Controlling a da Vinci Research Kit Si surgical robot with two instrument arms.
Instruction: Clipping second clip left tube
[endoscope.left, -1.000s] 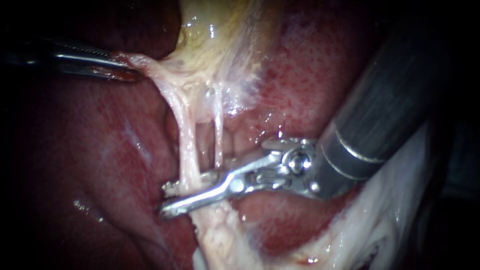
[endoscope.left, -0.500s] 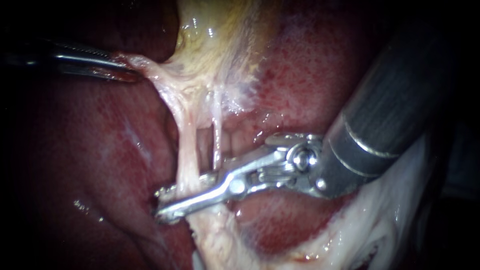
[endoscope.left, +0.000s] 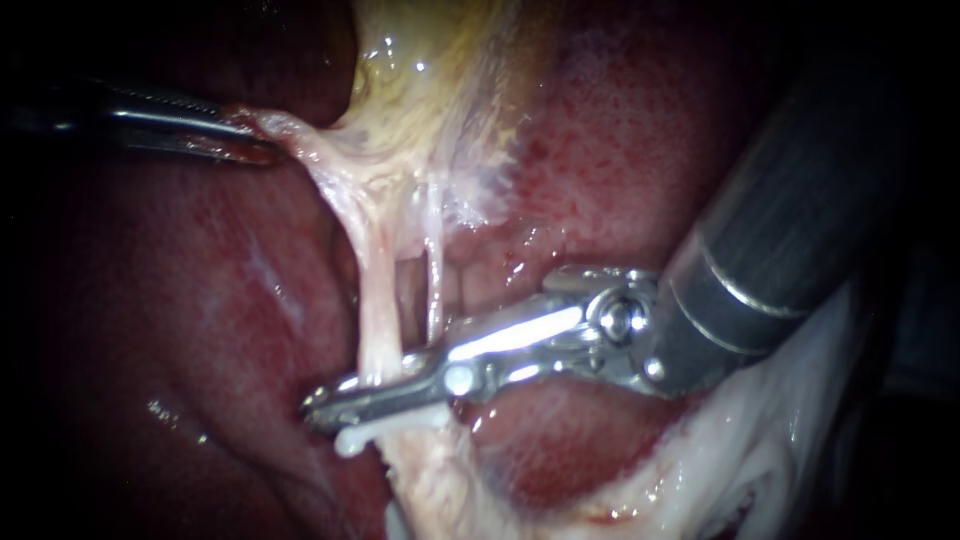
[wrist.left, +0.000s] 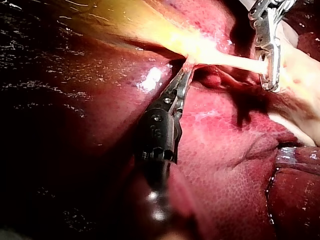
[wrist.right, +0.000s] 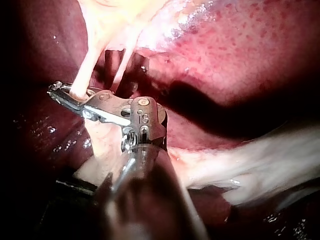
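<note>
With tissue (endoscope.left: 300, 135) clamped by the left instrument (endoscope.left: 262, 150), the left tube (endoscope.left: 372, 300), gripped between the nearly closed jaws of the right instrument (endoscope.left: 330, 405), should be squeezed squarely.

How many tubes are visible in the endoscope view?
2. The left tube is held in the right instrument's jaws; the thinner right tube runs beside it, behind those jaws. Others may be hidden.

Right instrument (wrist.right: 64, 95) tight on a pale tube (wrist.right: 81, 79)
</note>
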